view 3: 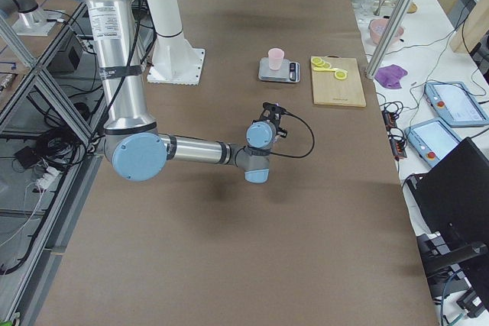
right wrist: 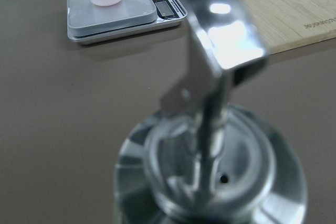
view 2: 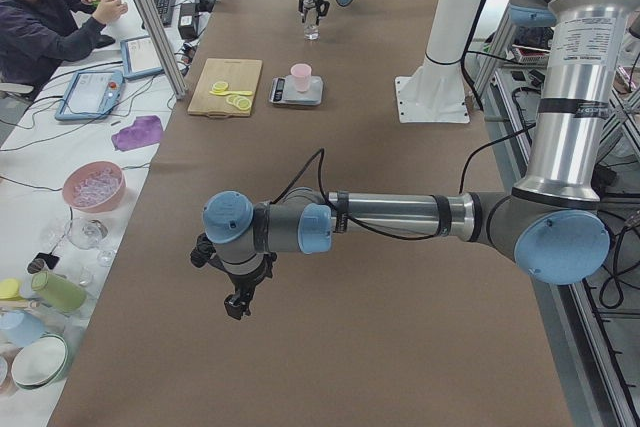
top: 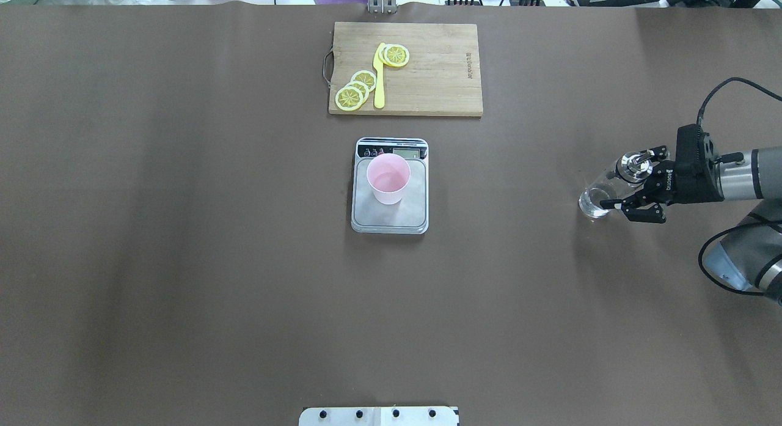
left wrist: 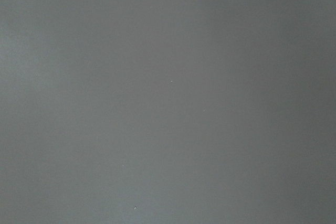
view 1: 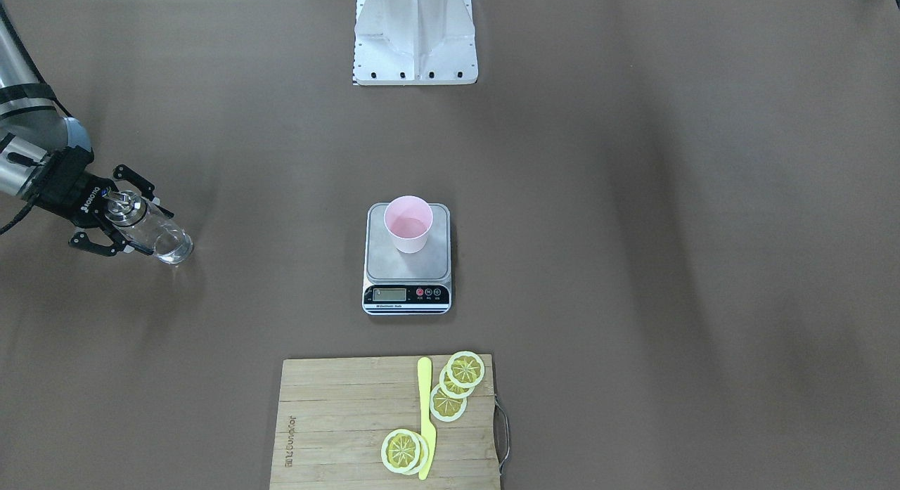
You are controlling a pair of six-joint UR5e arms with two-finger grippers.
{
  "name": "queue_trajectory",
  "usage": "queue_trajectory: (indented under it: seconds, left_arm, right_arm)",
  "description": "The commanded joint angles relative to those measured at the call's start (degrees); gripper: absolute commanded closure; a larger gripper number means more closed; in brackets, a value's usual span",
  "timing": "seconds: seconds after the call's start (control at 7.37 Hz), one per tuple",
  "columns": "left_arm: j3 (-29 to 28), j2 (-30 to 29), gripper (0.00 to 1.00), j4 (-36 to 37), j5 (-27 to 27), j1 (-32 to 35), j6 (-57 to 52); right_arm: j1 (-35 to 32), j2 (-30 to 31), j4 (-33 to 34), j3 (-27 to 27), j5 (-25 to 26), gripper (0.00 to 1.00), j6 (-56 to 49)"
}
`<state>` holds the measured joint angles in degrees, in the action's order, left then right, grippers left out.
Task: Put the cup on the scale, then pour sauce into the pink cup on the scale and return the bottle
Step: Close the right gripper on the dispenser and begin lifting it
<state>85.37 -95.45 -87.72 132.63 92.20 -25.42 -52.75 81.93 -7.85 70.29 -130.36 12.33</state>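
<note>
Over table (view 2: pixel 350 347) hangs left gripper (view 2: pixel 236 311), spread or closed can't tell. At ctr the scale (top: pixel 390 215); at its 3 o'clock in overhead view, right gripper (top: pixel 617 180) closed around upright bottle (top: pixel 600 192). On scale platform, 12 o'clock side, stands the cup (top: pixel 388 179).

Pink cup (view 1: pixel 408 225) upright on scale (view 1: pixel 406 268); glass bottle (view 1: pixel 158 235) well apart.

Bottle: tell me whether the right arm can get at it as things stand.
Probably yes: the right gripper has its fingers closed on the standing bottle.
</note>
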Motion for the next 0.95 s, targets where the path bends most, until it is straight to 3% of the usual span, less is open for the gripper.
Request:
queue_trajectory:
  seconds: [0.0, 0.81]
  left_arm:
    - [-0.12, 0.00, 0.02, 0.00, 0.00, 0.00, -0.07]
    - [-0.03, 0.00, 0.02, -0.09, 0.00, 0.09, -0.07]
  right_arm:
    - [-0.07, -0.36, 0.38, 0.11, -0.07, 1.00, 0.15]
    - [-0.42, -0.54, 1.44, 1.87, -0.42, 1.00, 6.13]
